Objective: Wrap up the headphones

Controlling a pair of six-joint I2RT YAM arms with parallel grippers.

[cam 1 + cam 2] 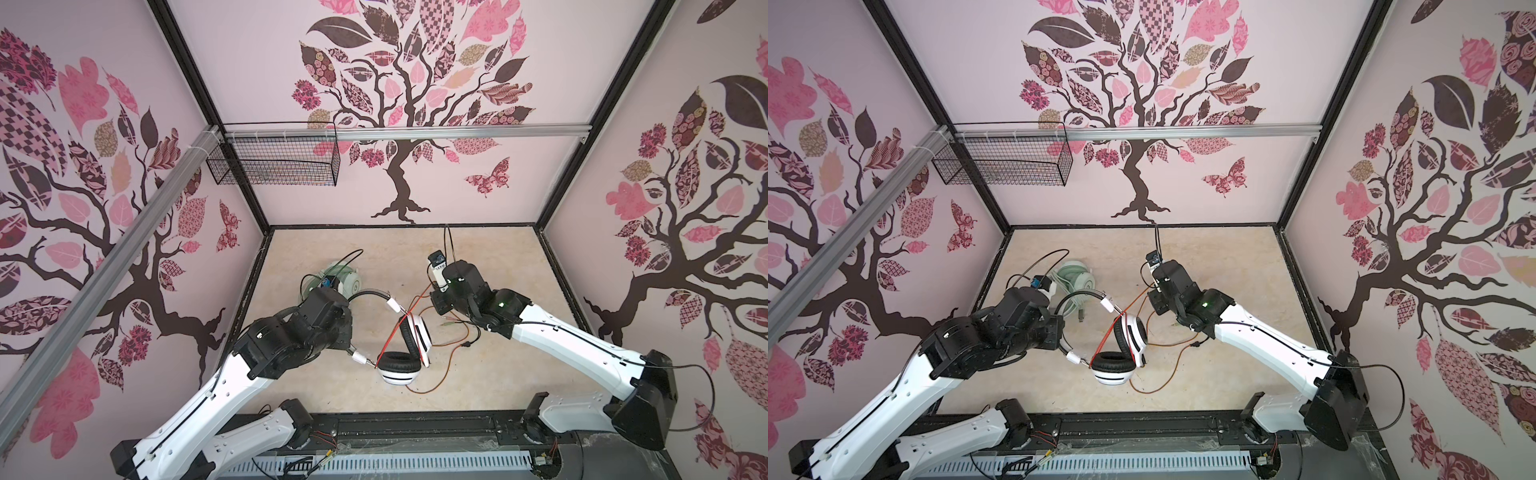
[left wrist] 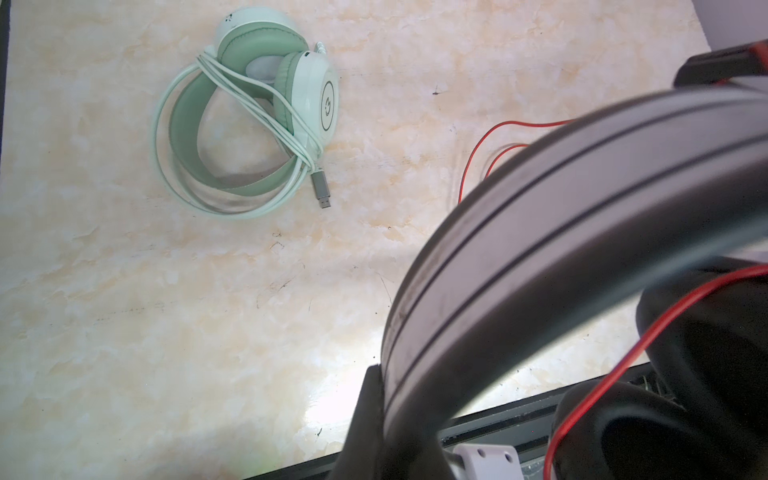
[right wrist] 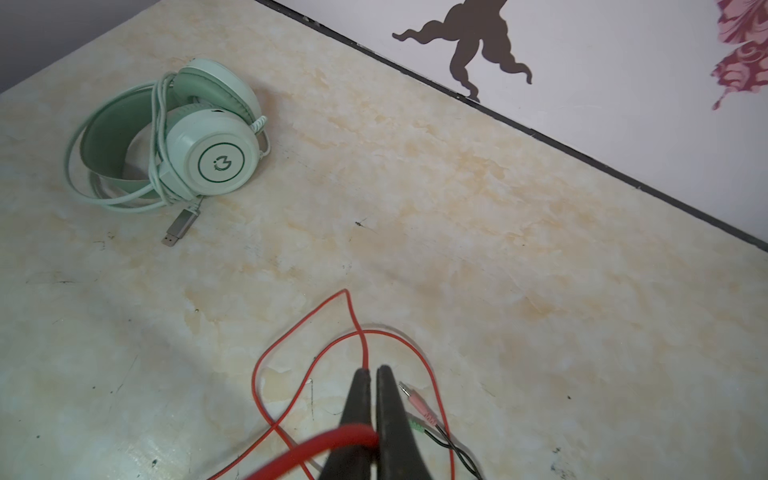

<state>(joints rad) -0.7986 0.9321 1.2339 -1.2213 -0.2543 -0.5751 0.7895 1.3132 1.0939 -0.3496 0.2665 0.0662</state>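
Note:
The white and black headphones (image 1: 399, 368) hang over the table's middle, ear cups down, black headband (image 1: 370, 296) arching left. My left gripper (image 2: 399, 386) is shut on that headband (image 2: 561, 216); in both top views its wrist hides the jaws. An orange-red cable (image 1: 419, 297) runs from the cups to my right gripper (image 3: 372, 370), which is shut on it (image 3: 266, 357) well above the table. The rest of the cable loops loosely on the table, ending in pink and green plugs (image 3: 415, 401). The mint-green headphones (image 3: 216, 162) lie at the back left, their pale cable wound around them.
The mint set's USB plug (image 2: 322, 193) sticks out toward the table's middle. A black wire basket (image 1: 274, 162) hangs on the back wall's rail. Patterned walls close in three sides. The arms' black base rail (image 1: 415, 428) runs along the front edge.

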